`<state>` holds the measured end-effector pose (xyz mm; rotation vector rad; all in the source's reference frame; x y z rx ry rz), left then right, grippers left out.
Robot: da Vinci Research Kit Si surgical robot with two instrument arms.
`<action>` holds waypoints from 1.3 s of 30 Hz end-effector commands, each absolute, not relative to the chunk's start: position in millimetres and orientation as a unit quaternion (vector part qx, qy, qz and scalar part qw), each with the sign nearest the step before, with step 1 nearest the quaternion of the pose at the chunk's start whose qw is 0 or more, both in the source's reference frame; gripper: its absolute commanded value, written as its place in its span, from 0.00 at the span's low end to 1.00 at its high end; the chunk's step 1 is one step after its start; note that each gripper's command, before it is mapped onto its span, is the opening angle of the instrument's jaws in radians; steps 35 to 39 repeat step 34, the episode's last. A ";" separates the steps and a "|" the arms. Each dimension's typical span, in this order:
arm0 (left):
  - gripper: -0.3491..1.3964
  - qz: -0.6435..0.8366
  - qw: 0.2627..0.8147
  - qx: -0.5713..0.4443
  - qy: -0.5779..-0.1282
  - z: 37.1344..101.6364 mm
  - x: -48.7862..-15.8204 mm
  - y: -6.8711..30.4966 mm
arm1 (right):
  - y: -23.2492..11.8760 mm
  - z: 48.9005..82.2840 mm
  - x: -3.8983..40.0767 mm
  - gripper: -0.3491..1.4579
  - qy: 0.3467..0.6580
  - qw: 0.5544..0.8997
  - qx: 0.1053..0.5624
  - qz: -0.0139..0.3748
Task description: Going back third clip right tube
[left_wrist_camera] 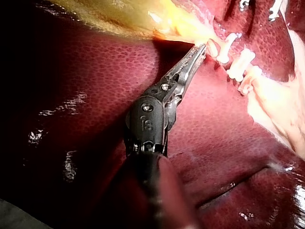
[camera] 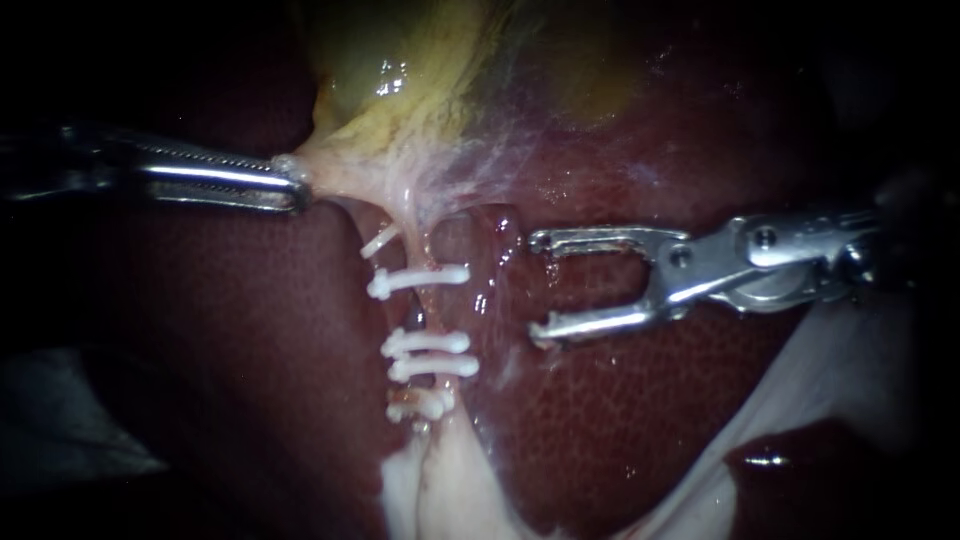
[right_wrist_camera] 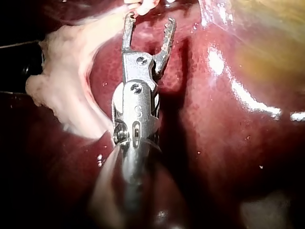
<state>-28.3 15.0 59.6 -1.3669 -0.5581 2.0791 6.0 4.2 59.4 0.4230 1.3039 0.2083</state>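
Endoscope view: clips (camera: 425, 343) lie crosswise on tube (camera: 419, 312).

The scene is viewed by the endoscope from close above the tissue, looking down on the row of clips (camera: 425, 342) near the centre. The left instrument (camera: 298, 190) is seen entering from 9 o'clock, the right instrument (camera: 535, 288) from 3 o'clock, and the gallbladder (camera: 400, 60) is framed at 12 o'clock. The left wrist view is taken from behind the left instrument, along its shaft, very near the liver (camera: 620, 420), toward the clips just ahead of its tip. The right wrist view is likewise aimed along the right instrument's shaft. The clips are shared by the endoscope and left wrist views, the liver surface by all three.
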 end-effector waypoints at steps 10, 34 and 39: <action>0.00 0.780 0.291 -0.513 -0.208 60.5 -28.5 15.0 | 3.7 59.0 3.9 0.47 0.571 0.798 0.182 0.058; 0.00 0.788 0.282 -0.508 -0.205 66.5 -32.2 14.4 | 3.7 58.5 3.8 0.47 0.568 0.801 0.178 0.064; 0.00 0.788 0.282 -0.508 -0.205 66.5 -32.2 14.4 | 3.7 58.5 3.8 0.47 0.568 0.801 0.178 0.064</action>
